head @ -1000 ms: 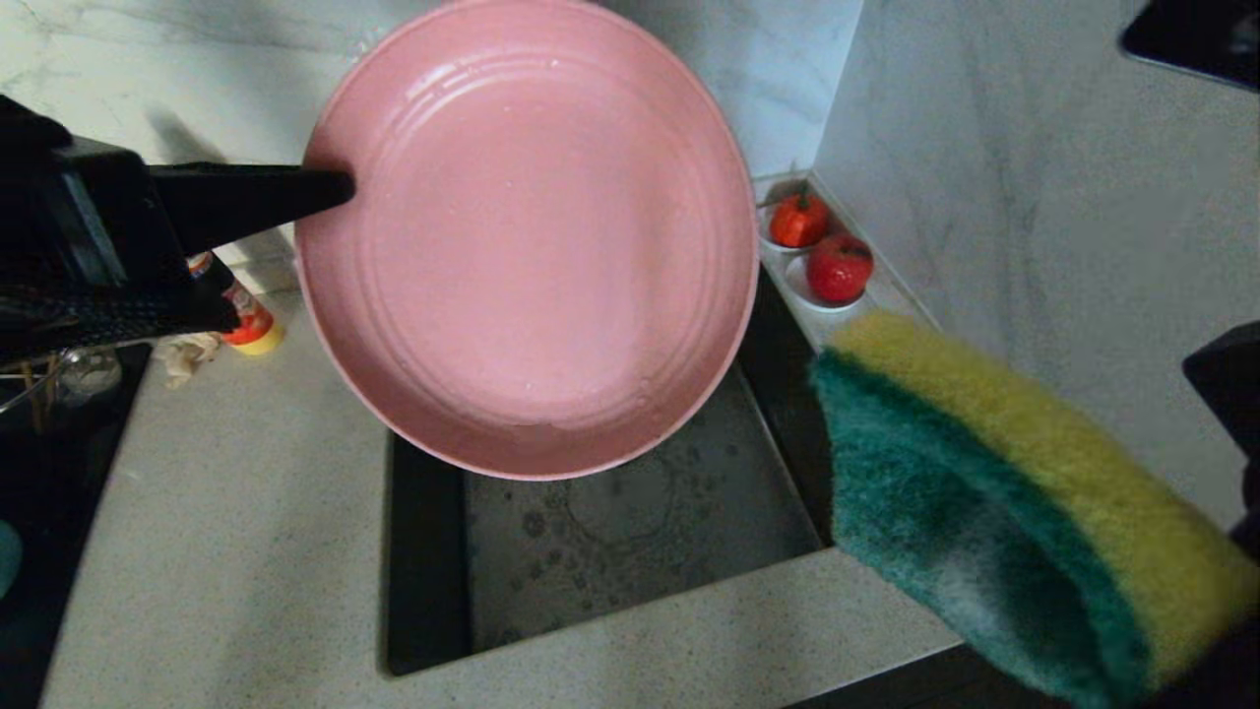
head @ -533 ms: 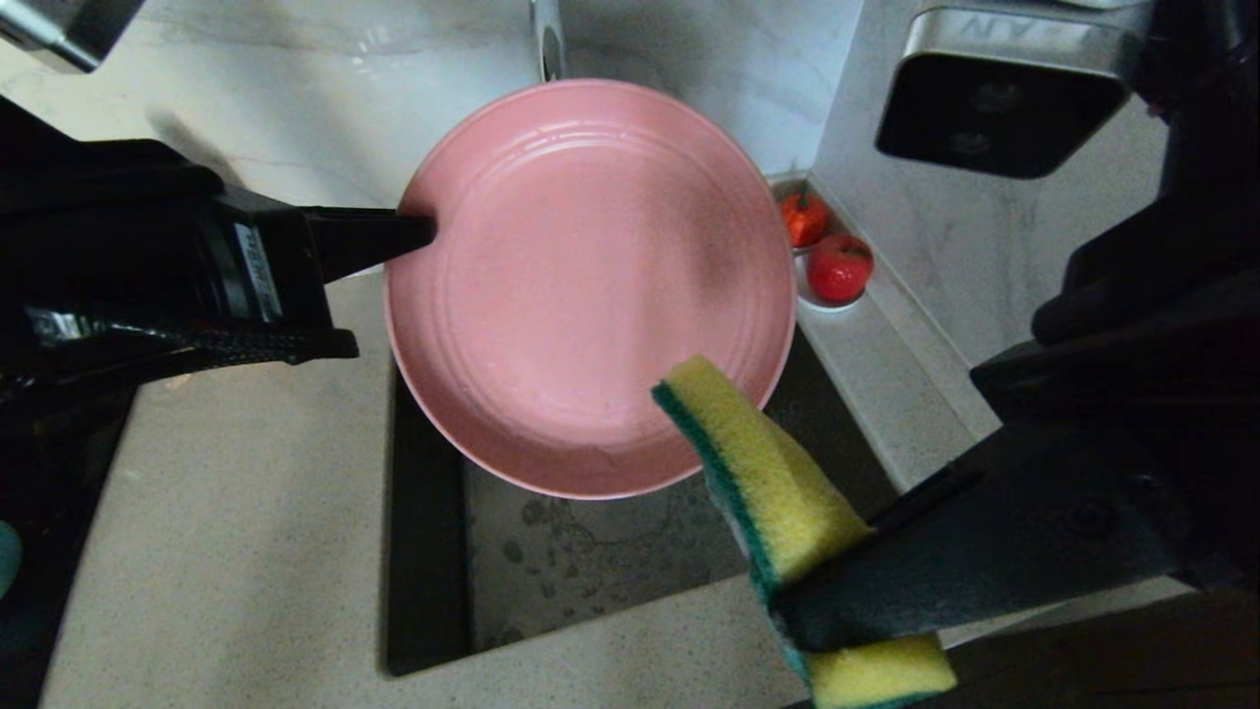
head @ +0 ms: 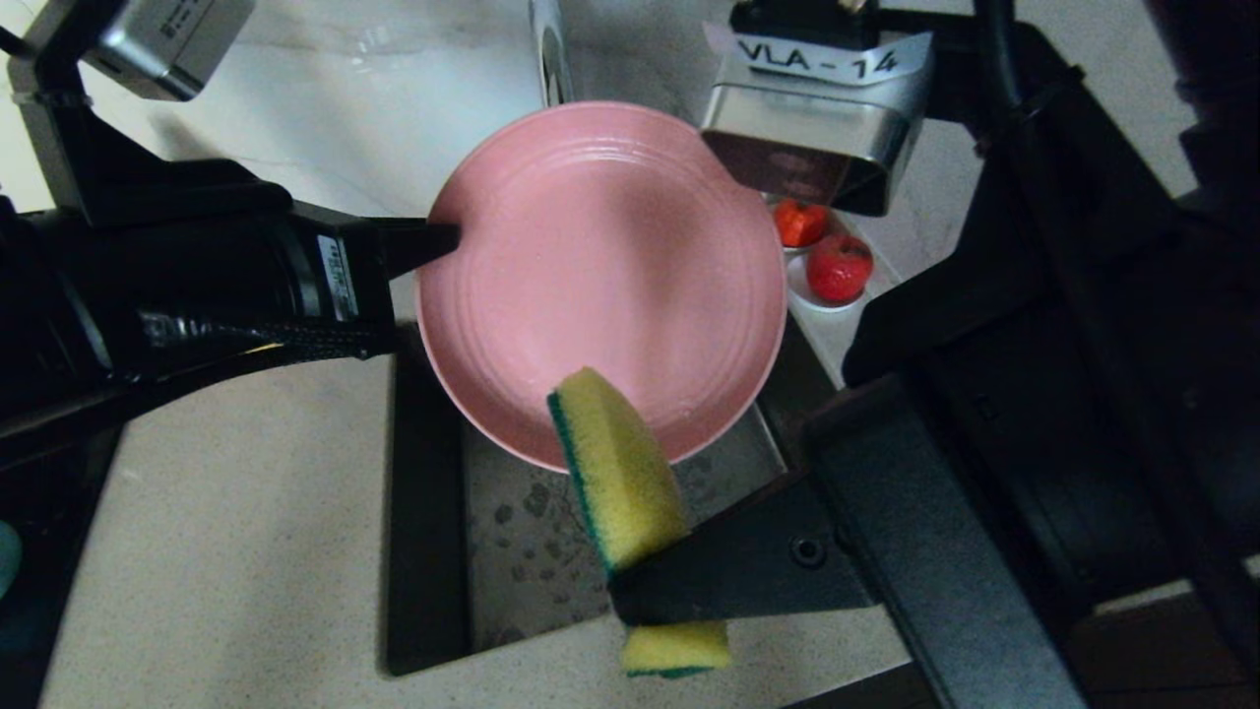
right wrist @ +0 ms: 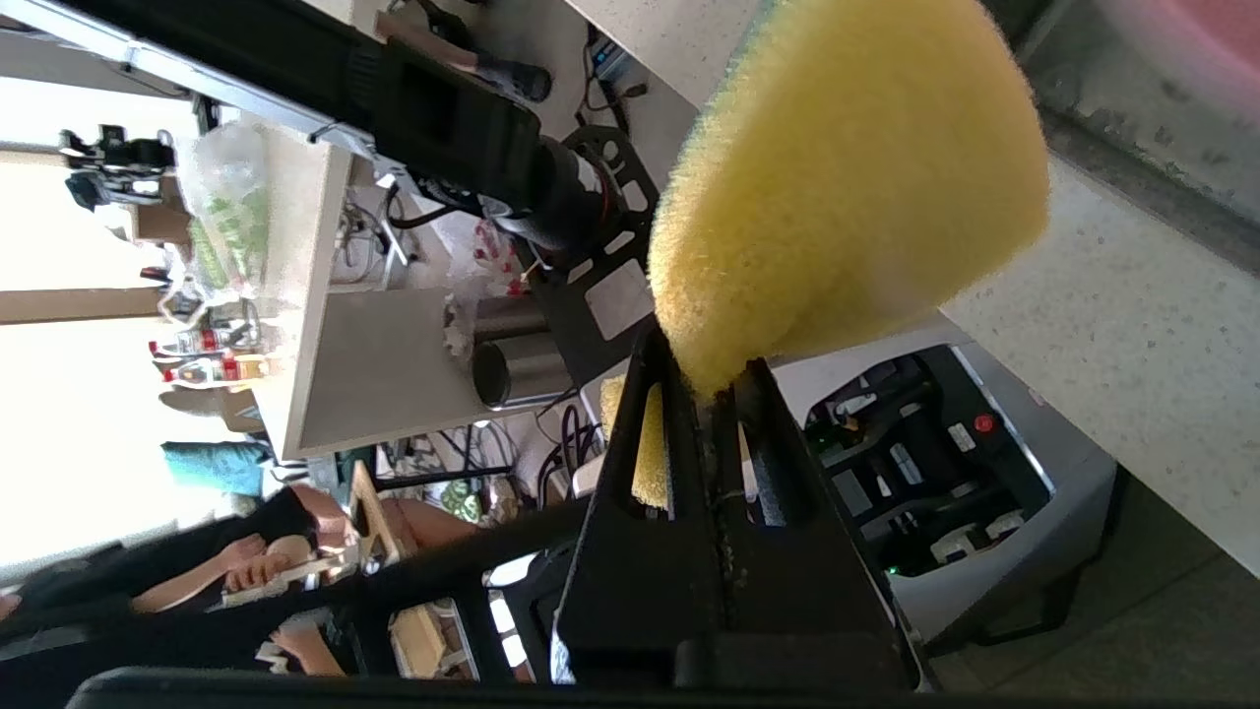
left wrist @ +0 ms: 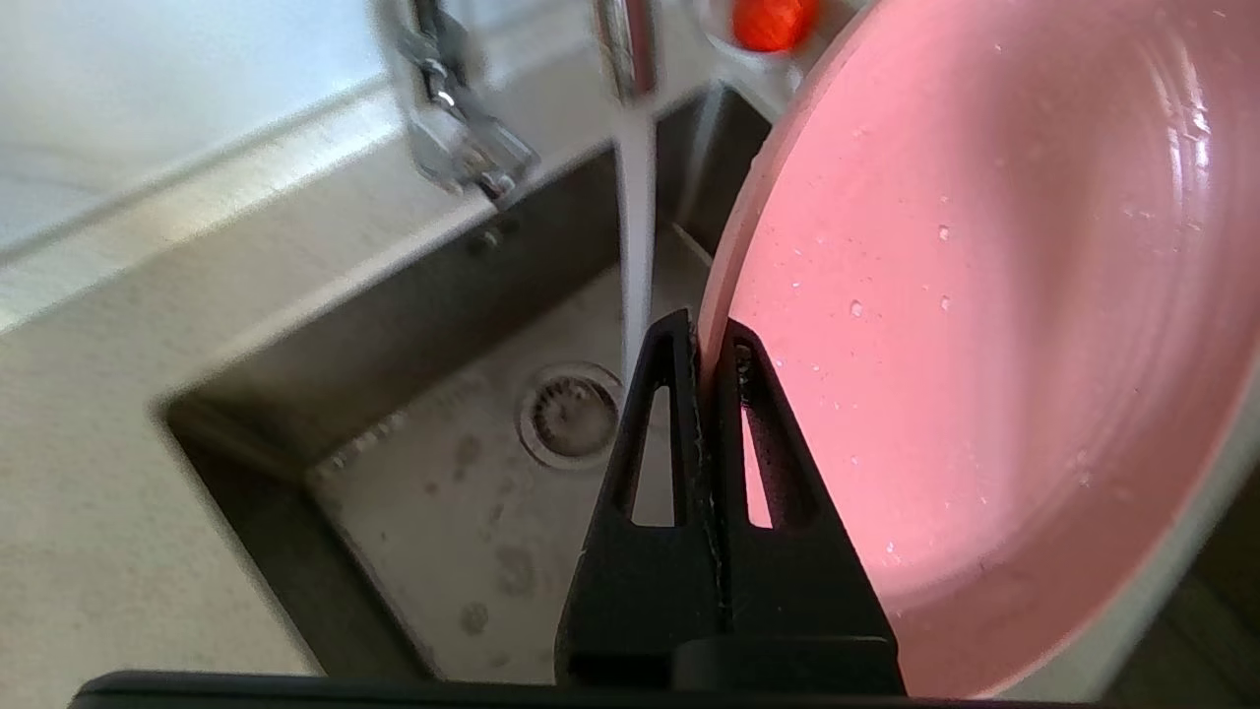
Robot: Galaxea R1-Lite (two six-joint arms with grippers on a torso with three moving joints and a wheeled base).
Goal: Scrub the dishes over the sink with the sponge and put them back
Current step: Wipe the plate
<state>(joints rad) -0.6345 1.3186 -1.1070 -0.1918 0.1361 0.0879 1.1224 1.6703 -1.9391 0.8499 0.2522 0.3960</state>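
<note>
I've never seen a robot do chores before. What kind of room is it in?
Probably a kitchen. There's a deep metal sink set in a speckled stone counter, and a faucet running water. The left claw holds a pink plate, the right claw a yellow sponge.

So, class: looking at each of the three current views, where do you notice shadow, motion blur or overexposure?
Head view: a soft shadow lies across the upper middle of the pink plate. Left wrist view: the faucet and red fruit are smeared, while the left gripper on the plate rim is crisp. Right wrist view: the windows behind are blown out white; the sponge is well lit.
</note>
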